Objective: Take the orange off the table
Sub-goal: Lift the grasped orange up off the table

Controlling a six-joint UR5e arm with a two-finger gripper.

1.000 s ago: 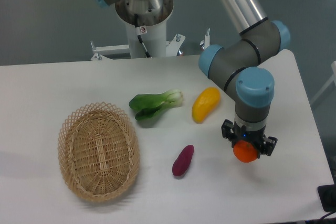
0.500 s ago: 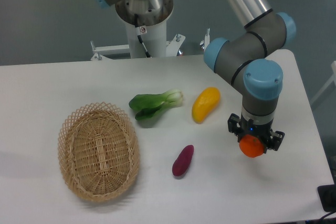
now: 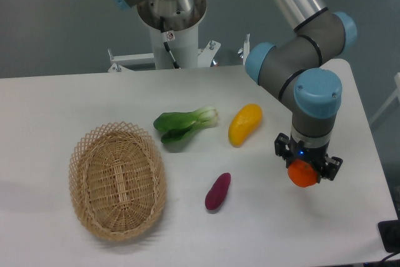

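The orange [image 3: 304,174] is a small round bright-orange fruit held between the fingers of my gripper [image 3: 306,168], over the right side of the white table [image 3: 50,110]. The gripper points straight down from the blue-capped wrist and is shut on the orange. The orange's top is hidden by the gripper body. The orange hangs well above the tabletop.
A yellow mango-like fruit [image 3: 244,124] lies left of the gripper, with a green bok choy [image 3: 184,124] beyond it. A purple sweet potato [image 3: 218,191] lies at front centre. An oval wicker basket [image 3: 117,180] stands at the front left. The table's right edge runs close to the gripper.
The gripper has moved to the right, slightly towards the table's right edge, carrying the orange with it. The other objects have stayed in place.
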